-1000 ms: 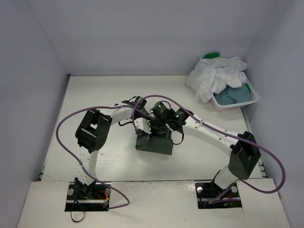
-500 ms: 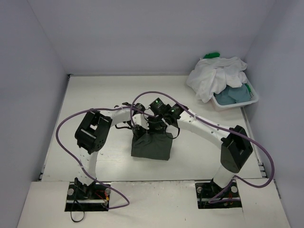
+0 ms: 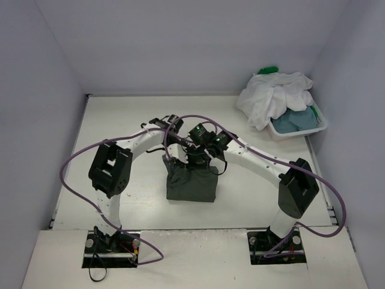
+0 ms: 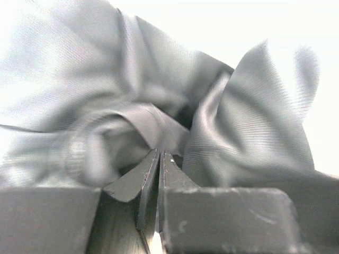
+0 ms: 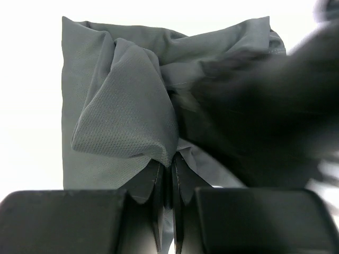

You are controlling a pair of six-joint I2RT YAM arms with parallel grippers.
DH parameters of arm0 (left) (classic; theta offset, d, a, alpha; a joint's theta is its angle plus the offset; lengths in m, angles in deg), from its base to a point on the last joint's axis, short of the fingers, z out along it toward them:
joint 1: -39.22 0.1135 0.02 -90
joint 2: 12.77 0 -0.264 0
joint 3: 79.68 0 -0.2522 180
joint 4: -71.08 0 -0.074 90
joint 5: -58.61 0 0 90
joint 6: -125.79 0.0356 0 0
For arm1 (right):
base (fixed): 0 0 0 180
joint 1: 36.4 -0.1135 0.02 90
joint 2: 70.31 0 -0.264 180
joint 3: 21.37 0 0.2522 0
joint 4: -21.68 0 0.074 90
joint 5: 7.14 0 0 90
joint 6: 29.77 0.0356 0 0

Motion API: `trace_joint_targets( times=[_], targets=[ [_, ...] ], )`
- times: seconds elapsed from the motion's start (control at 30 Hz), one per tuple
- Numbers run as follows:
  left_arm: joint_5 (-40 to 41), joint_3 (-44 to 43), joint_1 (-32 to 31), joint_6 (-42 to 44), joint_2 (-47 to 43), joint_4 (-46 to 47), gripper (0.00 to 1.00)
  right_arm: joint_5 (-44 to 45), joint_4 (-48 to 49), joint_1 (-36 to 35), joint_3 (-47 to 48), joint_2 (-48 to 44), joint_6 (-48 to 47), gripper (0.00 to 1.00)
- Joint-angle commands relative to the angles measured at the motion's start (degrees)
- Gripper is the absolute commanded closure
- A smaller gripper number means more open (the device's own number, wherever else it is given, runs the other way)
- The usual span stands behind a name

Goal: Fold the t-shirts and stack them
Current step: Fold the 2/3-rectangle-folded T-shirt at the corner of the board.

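Left gripper is clamped tight, jaws pressed together with a ridge of the dark grey t-shirt gathered right at the tips. From its wrist camera the cloth billows up on both sides of the pinch, one loose fold curling left and a taller flap standing to the right.

Over to the right gripper, same story: jaws closed down on a fold of that same shirt. A puffed corner of mesh-textured fabric hangs over the tips on the left side. To the right of that view a dark, blurred shape covers part of the shirt; I cannot tell exactly what it is.

From above, both arms reach in toward each other and meet over the far edge of the shirt, the two wrists nearly touching. The shirt sits around the middle of the table, a touch nearer the near edge than the far one. It shows as a compact, roughly rectangular bundle: its near part lies flat on the table, and its far edge is bunched up under the grippers.

Well apart from all this, in the far right corner of the table, stands the basket. A white t-shirt is heaped on top of it and spills over its left side. A green t-shirt peeks out behind the white one at the far side, and a blue-grey t-shirt lies inside the basket, below the white heap. A purple cable loops out from each arm.
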Motion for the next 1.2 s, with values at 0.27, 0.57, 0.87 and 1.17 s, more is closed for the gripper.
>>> trace_joint_targets(
  times=[0.27, 0.57, 0.87, 1.17],
  targets=[
    [2.8, -7.2, 7.3, -6.1, -8.0, 7.3, 1.00, -0.4, 1.6, 0.7, 3.6, -0.6, 0.1, 1.00],
    [2.2, -3.9, 15.4, -4.7, -9.2, 9.6, 1.00, 0.3, 1.9, 0.8, 10.0, 3.4, 0.3, 1.00],
    [1.7, -1.5, 15.8, -3.5, -6.6, 11.3, 1.00, 0.7, 1.9, 2.4, 15.0, 8.8, -1.6, 1.00],
    [1.8, -1.8, 15.5, -5.3, -0.9, 15.7, 1.00, -0.7, 1.9, 4.7, 18.6, 12.3, -2.6, 1.00]
  ],
)
